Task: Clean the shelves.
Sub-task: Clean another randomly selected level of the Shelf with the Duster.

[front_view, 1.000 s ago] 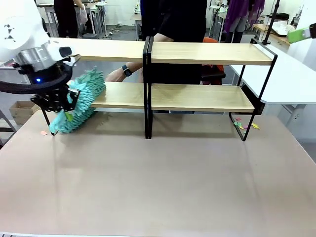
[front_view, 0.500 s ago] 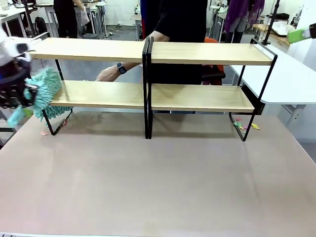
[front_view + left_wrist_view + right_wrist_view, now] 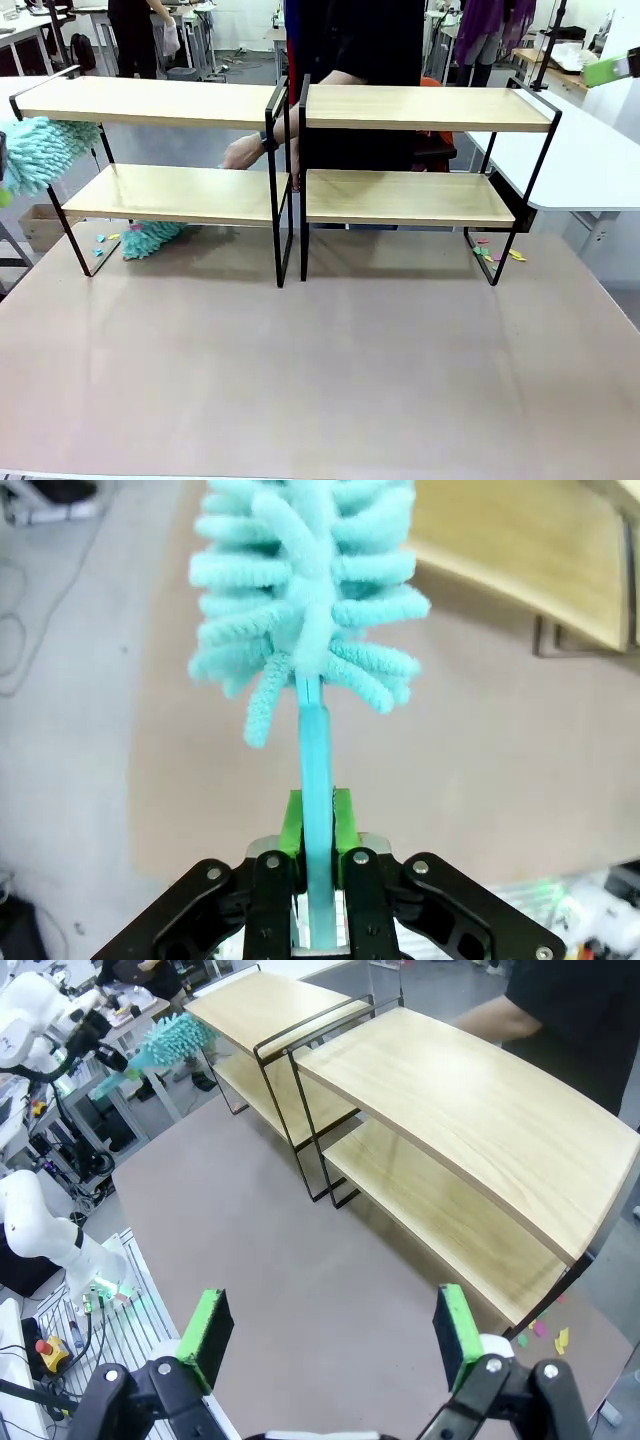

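The duster (image 3: 305, 600) is clamped by its stem in the left gripper (image 3: 318, 825), clear of the shelves (image 3: 160, 190). The right gripper (image 3: 330, 1335) is held wide apart, idle.

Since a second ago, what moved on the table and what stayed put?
The left end effector, shut on the fluffy teal duster, swung away off the table's left edge. The left shelf slid left, opening a gap beside the right shelf, with the person's hand behind it. A teal fluffy piece and paper bits now show under it. The right shelf and the scraps by its foot stayed.
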Tool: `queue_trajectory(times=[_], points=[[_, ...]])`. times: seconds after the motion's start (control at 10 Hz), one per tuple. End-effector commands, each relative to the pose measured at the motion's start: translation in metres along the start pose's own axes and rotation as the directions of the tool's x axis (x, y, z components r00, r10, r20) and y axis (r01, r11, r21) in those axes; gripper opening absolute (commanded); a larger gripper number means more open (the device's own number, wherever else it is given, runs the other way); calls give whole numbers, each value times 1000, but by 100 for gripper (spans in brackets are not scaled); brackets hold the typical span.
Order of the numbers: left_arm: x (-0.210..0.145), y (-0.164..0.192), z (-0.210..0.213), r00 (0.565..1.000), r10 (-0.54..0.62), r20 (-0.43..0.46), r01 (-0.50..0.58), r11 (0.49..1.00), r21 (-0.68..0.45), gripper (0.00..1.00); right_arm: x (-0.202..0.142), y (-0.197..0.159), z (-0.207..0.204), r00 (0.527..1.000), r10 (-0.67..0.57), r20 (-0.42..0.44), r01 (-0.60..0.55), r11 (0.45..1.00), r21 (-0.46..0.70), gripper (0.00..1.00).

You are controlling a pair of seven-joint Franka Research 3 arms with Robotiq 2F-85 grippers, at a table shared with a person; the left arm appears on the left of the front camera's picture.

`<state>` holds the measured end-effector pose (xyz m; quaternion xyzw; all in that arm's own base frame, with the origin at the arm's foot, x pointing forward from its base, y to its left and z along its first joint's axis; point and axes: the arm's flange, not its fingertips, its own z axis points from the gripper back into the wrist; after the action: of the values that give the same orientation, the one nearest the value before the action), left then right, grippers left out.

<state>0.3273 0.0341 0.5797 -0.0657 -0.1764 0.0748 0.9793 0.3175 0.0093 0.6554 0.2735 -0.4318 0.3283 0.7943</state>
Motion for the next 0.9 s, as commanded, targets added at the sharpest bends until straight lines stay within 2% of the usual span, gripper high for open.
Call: queue_trajectory(times=[0.0, 0.2, 0.3, 0.5, 0.7, 0.8], points=[[-19, 6, 8, 987, -154, -55, 143, 976, -162, 13, 1, 0, 0, 1000, 2, 4, -2, 1000, 2, 100], [-27, 11, 19, 964, -246, -99, 218, 948, -230, 13, 1, 0, 0, 1000, 2, 4, -2, 1000, 2, 100], [-33, 15, 25, 936, -326, -135, 277, 915, -293, 13, 1, 0, 0, 1000, 2, 4, -2, 1000, 2, 100], [-48, 27, 38, 837, -521, -165, 404, 793, -456, 13, 1, 0, 0, 1000, 2, 4, -2, 1000, 2, 100], [-67, 43, 57, 725, -677, -128, 480, 629, -612, 13, 1, 0, 0, 1000, 2, 4, -2, 1000, 2, 100], [-81, 49, 67, 688, -718, -104, 504, 576, -643, 13, 1, 0, 0, 1000, 2, 4, -2, 1000, 2, 100]])
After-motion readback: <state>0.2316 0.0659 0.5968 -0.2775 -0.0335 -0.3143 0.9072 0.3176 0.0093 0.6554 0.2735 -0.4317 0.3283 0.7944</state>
